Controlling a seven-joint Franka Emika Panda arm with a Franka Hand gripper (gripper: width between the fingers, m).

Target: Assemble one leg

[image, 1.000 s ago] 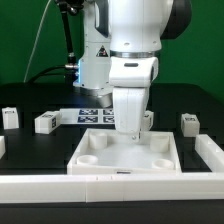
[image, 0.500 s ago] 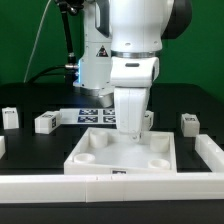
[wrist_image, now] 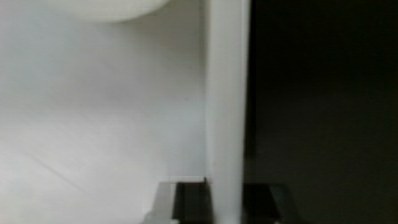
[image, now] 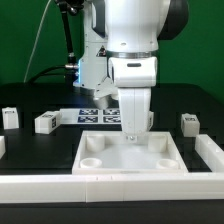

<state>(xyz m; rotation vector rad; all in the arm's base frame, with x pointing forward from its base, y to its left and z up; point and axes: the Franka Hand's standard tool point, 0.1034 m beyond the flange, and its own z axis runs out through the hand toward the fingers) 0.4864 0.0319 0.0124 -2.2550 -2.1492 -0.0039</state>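
Claw (image: pixel 131 129) of the white robot arm hangs at the far edge of a large flat white square plastic piece (image: pixel 110 160) with round corner sockets, which lies on the black worktop (image: pixel 40 150). Its fingertips are hidden in the exterior view. The wrist view shows that piece's white face (wrist_image: pixel 89 120) and edge beside dark worktop (wrist_image: pixel 329 100), with the fingertips closed on the edge.

Four small white plastic cuboid posts with black-and-white tags stand apart from it. The first leg (image: pixel 10 117) and second leg (image: pixel 45 122) are at the exterior view's left, the third leg (image: pixel 190 124) is at its right, and another is just behind the claw. The marker board (image: pixel 92 115) lies behind the square piece, and a white rail (image: pixel 100 188) runs in front.
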